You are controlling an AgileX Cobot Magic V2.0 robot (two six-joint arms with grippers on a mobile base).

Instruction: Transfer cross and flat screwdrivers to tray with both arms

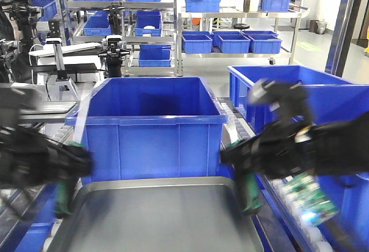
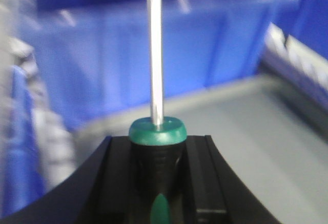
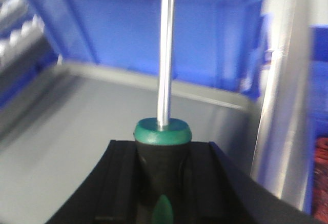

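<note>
Warehouse shelving stocked with blue bins fills the background, and a large blue bin (image 1: pixel 153 126) stands directly behind the grey metal tray (image 1: pixel 155 217) in the foreground. Both arms are blurred with motion at the tray's two sides. The left gripper (image 2: pixel 159 183) is pinched on the black-and-green handle of one screwdriver (image 2: pixel 155 55), and the right gripper (image 3: pixel 163 183) is pressed onto the handle of the other screwdriver (image 3: pixel 165 55). Each is gripped by the handle with the steel shaft pointing forward, clear of the jaws, over or near the tray, probably so it can be laid flat inside the rim. No brand or writing can be read.
</note>
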